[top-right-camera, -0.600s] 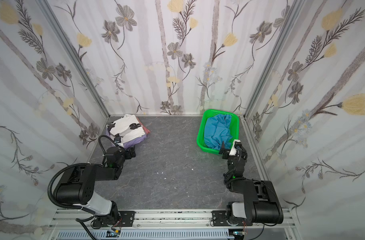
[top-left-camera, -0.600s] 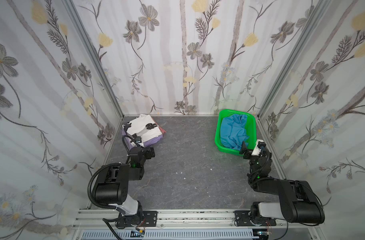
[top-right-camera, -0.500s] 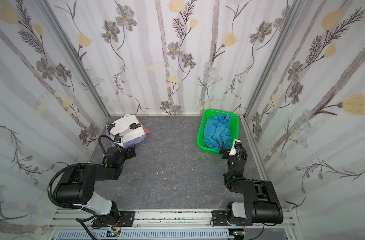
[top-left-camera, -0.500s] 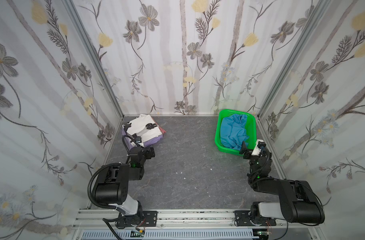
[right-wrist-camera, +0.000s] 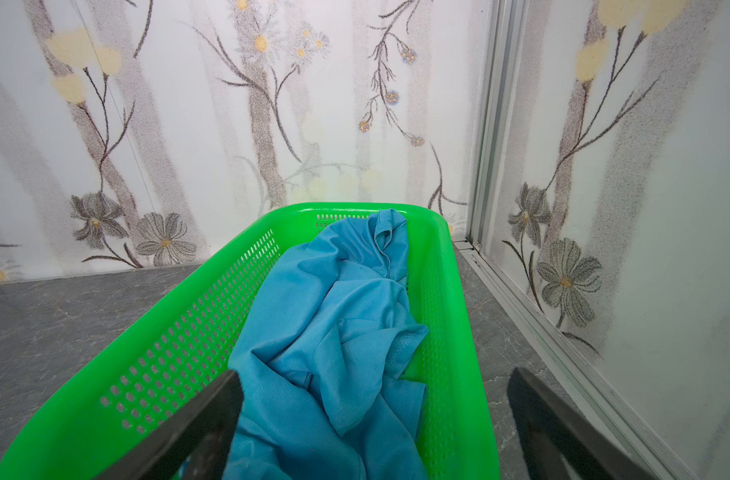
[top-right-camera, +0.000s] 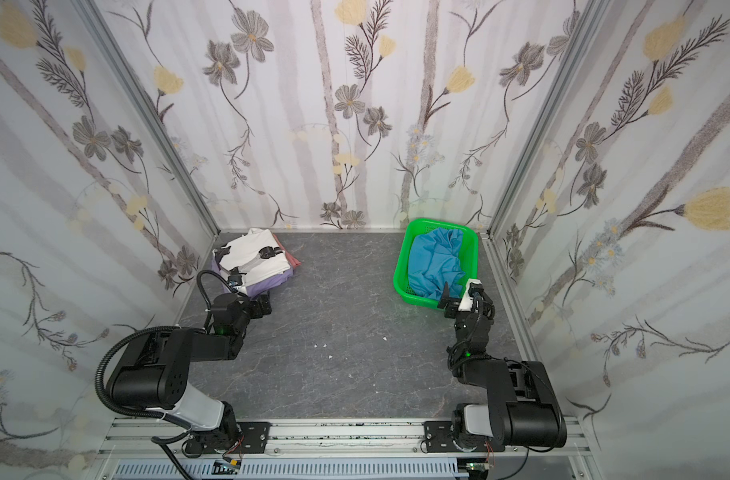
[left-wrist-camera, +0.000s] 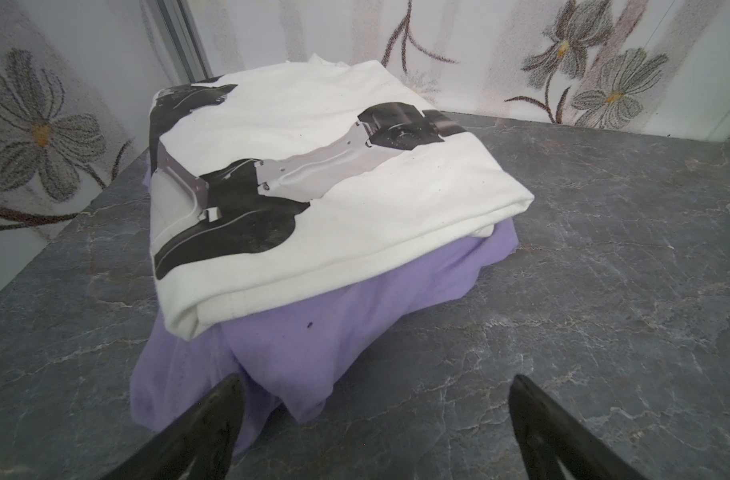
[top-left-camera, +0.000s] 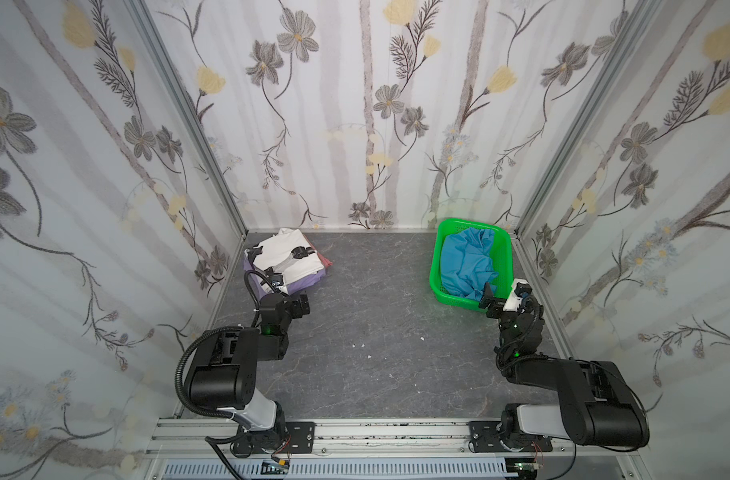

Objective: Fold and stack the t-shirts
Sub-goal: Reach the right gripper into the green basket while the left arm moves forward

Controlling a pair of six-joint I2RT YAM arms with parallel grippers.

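**Step in Hand: Pick the Last Shirt out of the Basket**

**Status.** Three folded shirts lie stacked in the far left corner of the table (top-left-camera: 375,332). A white printed shirt (left-wrist-camera: 334,216) is on top and a lavender shirt (left-wrist-camera: 313,332) lies under it. A pinkish-red shirt (top-left-camera: 325,259) is at the bottom, showing only as an edge toward the table's middle. The fourth, a blue shirt (top-left-camera: 467,266), lies crumpled and unfolded in the green basket (right-wrist-camera: 180,345) in the far right corner.

**Hands.** The left hand (left-wrist-camera: 375,382) hovers low over the table just beside the near edge of the stack, jaws spread wide and holding nothing. The right hand (right-wrist-camera: 375,378) sits at the near end of the basket, jaws likewise wide apart and empty. In the right wrist view one finger overlaps the near rim and the blue cloth, but contact cannot be confirmed.

**Step.** By this layout three shirts are done and one is pending. The work appears to stand at the pick-up of the blue shirt.

**Next move.** The right hand needs to reach down into the basket and close on a raised fold of cloth, not on the mesh wall. It then lifts until the hanging cloth clears the rim. The shirt goes to the open middle of the table to be spread flat, which likely needs both hands.

**Caution.** The basket may slide or lift if the cloth snags on it.
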